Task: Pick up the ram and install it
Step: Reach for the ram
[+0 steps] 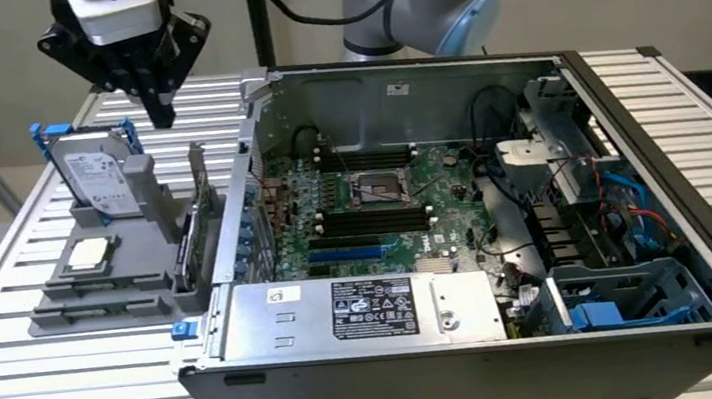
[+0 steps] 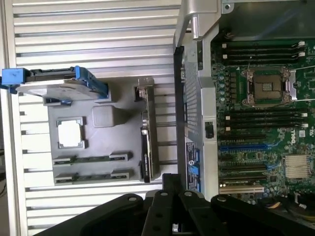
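Two ram sticks lie on edge in slots of the grey holder (image 2: 110, 140), one ram stick (image 2: 91, 159) beside the other (image 2: 92, 175). In the exterior view the ram (image 1: 98, 310) sits at the holder's near end. My gripper (image 1: 162, 109) hangs shut and empty high above the holder's far end, well apart from the ram. In the wrist view the gripper (image 2: 171, 186) shows between the holder and the open computer case (image 1: 673, 153). Black memory slots (image 2: 266, 118) flank the processor socket (image 2: 268, 86) on the motherboard.
The holder also carries a hard drive (image 1: 101, 178) with blue clips, a square silver processor (image 1: 87, 253) and an upright expansion card (image 1: 202, 227). The case's side wall (image 2: 193, 98) stands between holder and motherboard. A power supply (image 1: 362, 310) fills the case's near end.
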{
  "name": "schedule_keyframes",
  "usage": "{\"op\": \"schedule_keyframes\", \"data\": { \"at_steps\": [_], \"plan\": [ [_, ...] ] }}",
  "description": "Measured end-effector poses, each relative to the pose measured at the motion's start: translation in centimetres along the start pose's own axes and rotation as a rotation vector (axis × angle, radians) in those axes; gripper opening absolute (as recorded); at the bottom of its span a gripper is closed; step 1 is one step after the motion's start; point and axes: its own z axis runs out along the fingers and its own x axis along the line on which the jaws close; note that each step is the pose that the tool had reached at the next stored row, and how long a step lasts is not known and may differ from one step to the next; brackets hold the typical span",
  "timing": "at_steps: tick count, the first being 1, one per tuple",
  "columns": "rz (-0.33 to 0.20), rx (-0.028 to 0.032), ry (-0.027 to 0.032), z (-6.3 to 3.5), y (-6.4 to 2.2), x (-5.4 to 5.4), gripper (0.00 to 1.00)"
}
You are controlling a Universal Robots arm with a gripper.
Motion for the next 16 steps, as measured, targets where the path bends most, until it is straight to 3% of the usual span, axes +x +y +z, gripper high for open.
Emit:
{"op": "schedule_keyframes", "data": {
  "at_steps": [16],
  "plan": [
    [0.000, -0.0001, 0.0001, 1.43, -1.46, 7.2, 0.11]
  ]
}}
